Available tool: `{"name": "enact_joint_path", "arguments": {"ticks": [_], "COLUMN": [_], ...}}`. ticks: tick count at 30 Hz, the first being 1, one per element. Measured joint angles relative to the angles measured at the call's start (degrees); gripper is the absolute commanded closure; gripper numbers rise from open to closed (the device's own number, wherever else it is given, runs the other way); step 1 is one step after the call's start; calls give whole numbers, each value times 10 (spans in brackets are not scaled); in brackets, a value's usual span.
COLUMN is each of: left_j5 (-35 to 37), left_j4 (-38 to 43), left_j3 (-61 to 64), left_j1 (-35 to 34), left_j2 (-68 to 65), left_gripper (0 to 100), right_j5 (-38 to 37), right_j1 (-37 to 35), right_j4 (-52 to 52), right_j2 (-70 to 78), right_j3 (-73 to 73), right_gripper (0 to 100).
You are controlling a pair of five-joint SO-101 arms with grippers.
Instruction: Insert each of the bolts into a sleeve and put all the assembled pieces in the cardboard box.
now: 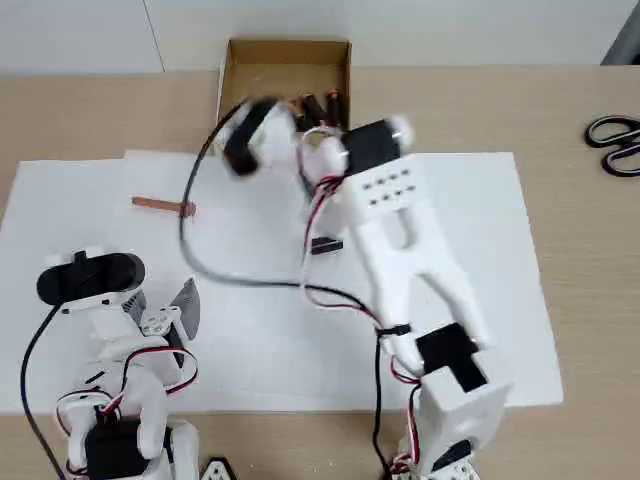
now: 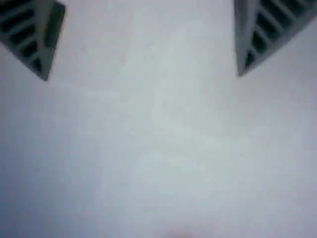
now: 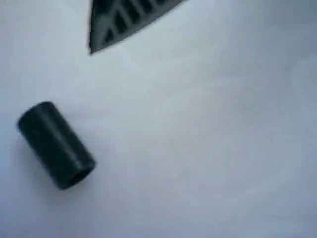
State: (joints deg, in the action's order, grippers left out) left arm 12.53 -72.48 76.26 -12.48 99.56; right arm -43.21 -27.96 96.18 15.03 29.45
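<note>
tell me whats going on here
Two arms are working through bolts and sleeves on a sheet of white paper. A few dark and copper pieces already lie in the box. One bolt and one sleeve lie apart on the paper, neither held. The right arm is stretched out toward the box. The left tool hangs open over bare paper, close to its own base.
</note>
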Motion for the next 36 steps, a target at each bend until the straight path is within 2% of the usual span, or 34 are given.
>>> {"name": "enact_joint_path", "arguments": {"ticks": [3, 19, 34, 36], "left_j5": [0, 0, 0, -1], "left_j4": [0, 0, 0, 0], "left_j3": [0, 0, 0, 0], "left_j1": [0, 0, 0, 0], "left_j2": [0, 0, 0, 0], "left_gripper": [770, 770, 771, 771], "right_j5": [-37, -135, -139, -139], "right_j1": [-2, -2, 3, 4], "right_j4": [-1, -40, -111, -111], "right_j2": [25, 189, 247, 253], "right_j3": [-4, -4, -3, -2], "right_gripper": [819, 817, 820, 849]}}
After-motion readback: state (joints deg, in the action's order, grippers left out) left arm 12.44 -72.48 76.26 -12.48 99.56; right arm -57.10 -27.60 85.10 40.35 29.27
